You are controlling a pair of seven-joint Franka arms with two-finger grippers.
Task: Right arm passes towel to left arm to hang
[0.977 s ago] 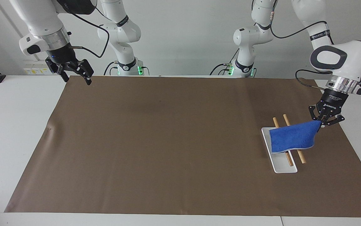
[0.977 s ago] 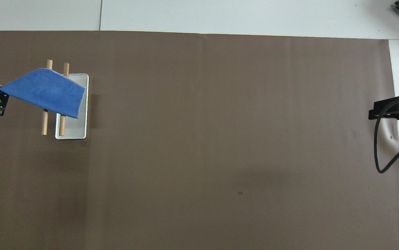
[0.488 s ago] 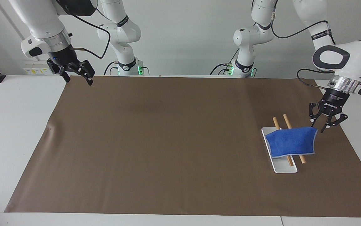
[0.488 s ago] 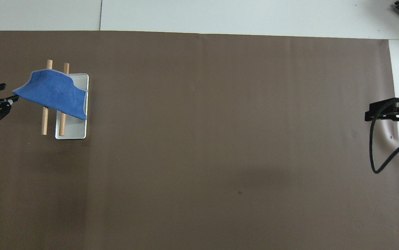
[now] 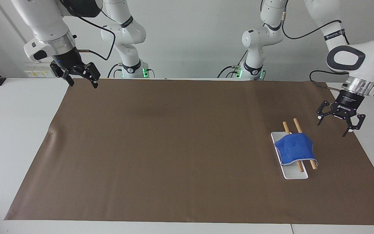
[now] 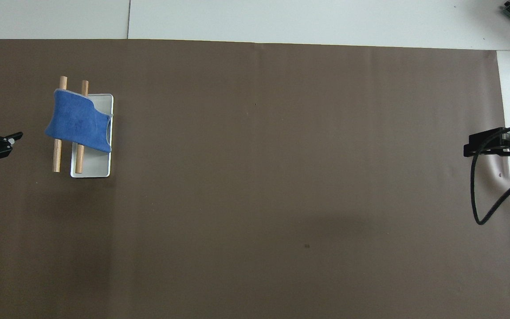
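Note:
The bright-blue towel [image 5: 296, 149] lies draped over two wooden rods [image 5: 313, 164], one over a white tray's edge and one beside it. In the overhead view the towel [image 6: 79, 126] covers the rods' [image 6: 56, 157] middle. My left gripper [image 5: 332, 129] is open and empty, in the air beside the rods toward the left arm's end of the table, apart from the towel. It shows at the overhead view's edge [image 6: 2, 118]. My right gripper [image 5: 83, 85], with a blue light on its mount, is open and empty over the mat's corner at the right arm's end; it also shows in the overhead view [image 6: 481, 145].
A brown mat [image 5: 174, 146] covers most of the white table [image 5: 11, 130]. A black cable [image 6: 488, 199] loops down from the right gripper.
My left gripper opened and let go of the towel's corner, then drew away from the rods. The towel dropped and settled over the rods. The right gripper shifted slightly.

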